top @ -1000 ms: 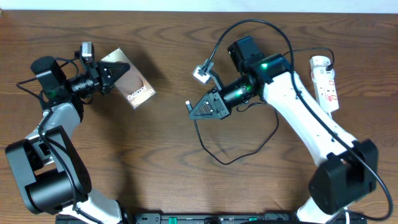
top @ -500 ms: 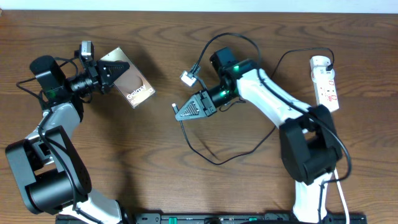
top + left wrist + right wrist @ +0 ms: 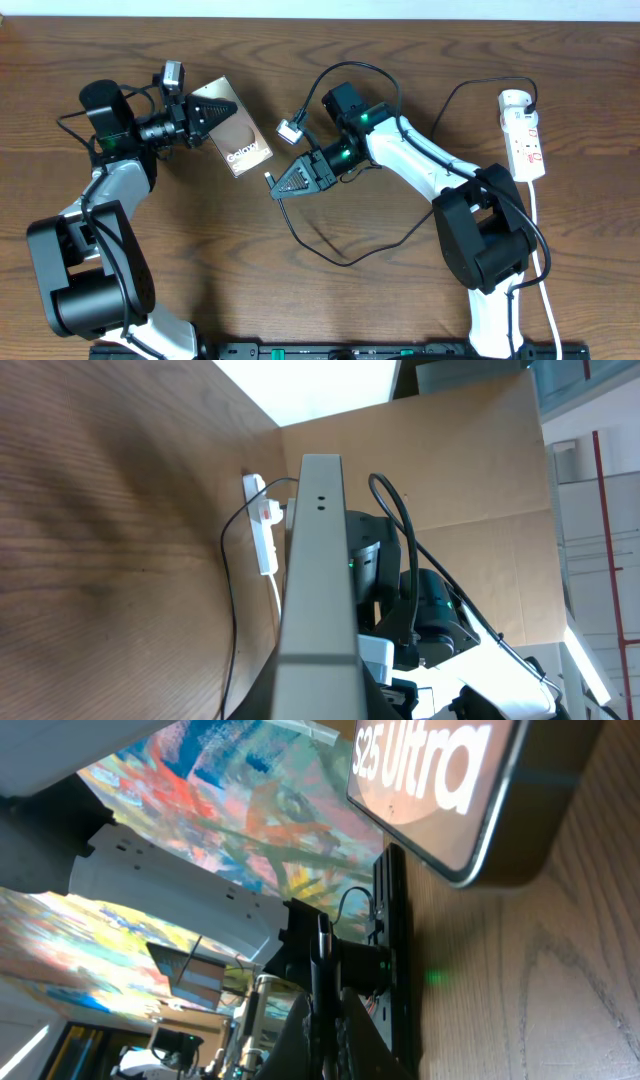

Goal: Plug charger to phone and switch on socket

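The phone (image 3: 243,150) is a shiny grey-brown slab with white lettering, tilted over the table with my left gripper (image 3: 214,108) shut on its far end. In the left wrist view the phone (image 3: 318,560) shows edge-on between my fingers. My right gripper (image 3: 283,181) is shut on the charger (image 3: 330,252) near its plug tip (image 3: 268,178), which sits just right of the phone's lettered end. In the right wrist view the black plug (image 3: 320,945) sticks up from my gripper (image 3: 322,1002) toward the phone (image 3: 440,780). The socket (image 3: 522,135) lies at the far right.
The black cable loops across the middle of the wooden table (image 3: 180,260) and runs up to the white power strip, whose white cord (image 3: 540,260) trails down the right edge. The strip (image 3: 262,535) also shows in the left wrist view.
My left gripper has carried the phone to the right. My right gripper has moved left with the plug, ending close beside the phone's lettered end.
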Robot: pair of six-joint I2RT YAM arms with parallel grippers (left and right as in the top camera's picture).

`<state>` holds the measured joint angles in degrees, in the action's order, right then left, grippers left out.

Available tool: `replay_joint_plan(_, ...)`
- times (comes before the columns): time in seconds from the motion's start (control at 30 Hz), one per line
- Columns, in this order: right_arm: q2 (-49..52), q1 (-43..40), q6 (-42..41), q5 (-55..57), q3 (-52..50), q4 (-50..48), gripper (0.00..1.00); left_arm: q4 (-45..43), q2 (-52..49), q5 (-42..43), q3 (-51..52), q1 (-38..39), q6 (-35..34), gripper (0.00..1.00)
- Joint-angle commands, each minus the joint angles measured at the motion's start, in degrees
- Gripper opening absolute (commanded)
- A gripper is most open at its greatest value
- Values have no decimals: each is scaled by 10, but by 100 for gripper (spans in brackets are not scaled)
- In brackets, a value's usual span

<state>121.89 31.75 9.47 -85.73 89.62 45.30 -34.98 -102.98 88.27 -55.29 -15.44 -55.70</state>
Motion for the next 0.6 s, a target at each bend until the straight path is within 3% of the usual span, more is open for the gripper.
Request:
replay_joint_plan(0.0,0,2,-4,-16,3,-2,1,-7,3,18,-3,-2,-6,8)
replay_joint_plan(0.57,0,2,-4,-2,3,-1,1,-7,3,18,-3,12,-12,7)
